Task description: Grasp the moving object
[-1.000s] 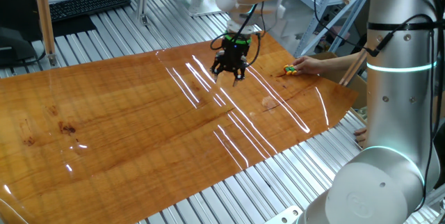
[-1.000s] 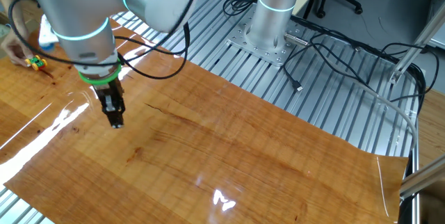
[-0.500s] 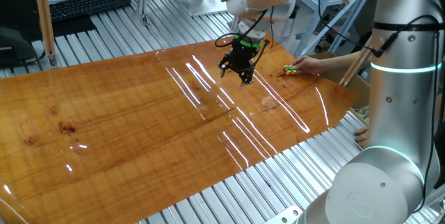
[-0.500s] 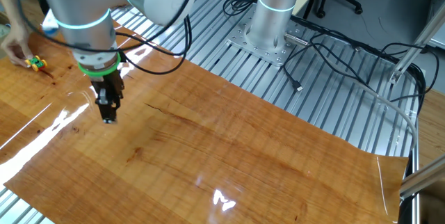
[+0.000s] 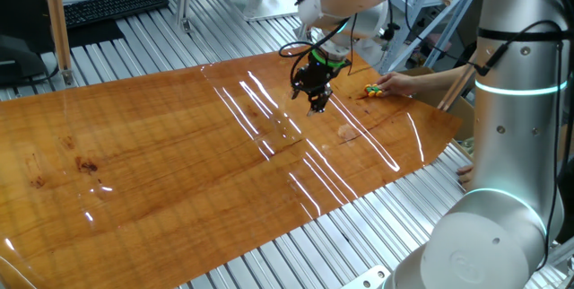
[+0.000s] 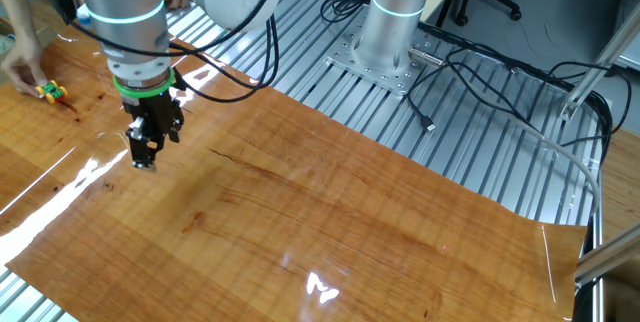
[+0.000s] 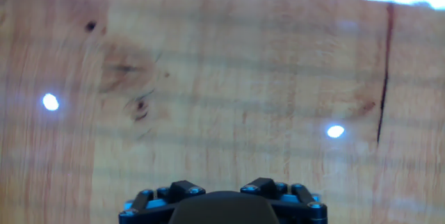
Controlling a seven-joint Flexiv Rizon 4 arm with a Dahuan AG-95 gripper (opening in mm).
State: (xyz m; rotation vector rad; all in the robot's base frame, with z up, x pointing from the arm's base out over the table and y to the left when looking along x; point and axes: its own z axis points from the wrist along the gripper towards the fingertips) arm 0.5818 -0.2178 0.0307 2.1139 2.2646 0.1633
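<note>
One glossy wooden tabletop (image 5: pixel 161 163) | slatted metal bench (image 6: pixel 470 132) | gripper (image 5: pixel 315 101) opening unclear, holds nothing

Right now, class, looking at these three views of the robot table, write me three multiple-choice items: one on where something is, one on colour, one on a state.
1. Where is the toy figure?
A. Between the hand's fingers
B. On the wooden tabletop beside a person's hand
C. On the keyboard

2. What colours show on the toy figure?
A. Mainly yellow and green
B. Plain blue
C. Black and white

3. What is the robot's hand holding?
A. The toy figure
B. A cable
C. Nothing

Answers: 1 B, the figure lies on the wooden tabletop right by the person's hand. 2 A, yellow and green show in both fixed views. 3 C, the robot's hand hangs above bare wood apart from the figure, and the hand view shows only wood.
</note>
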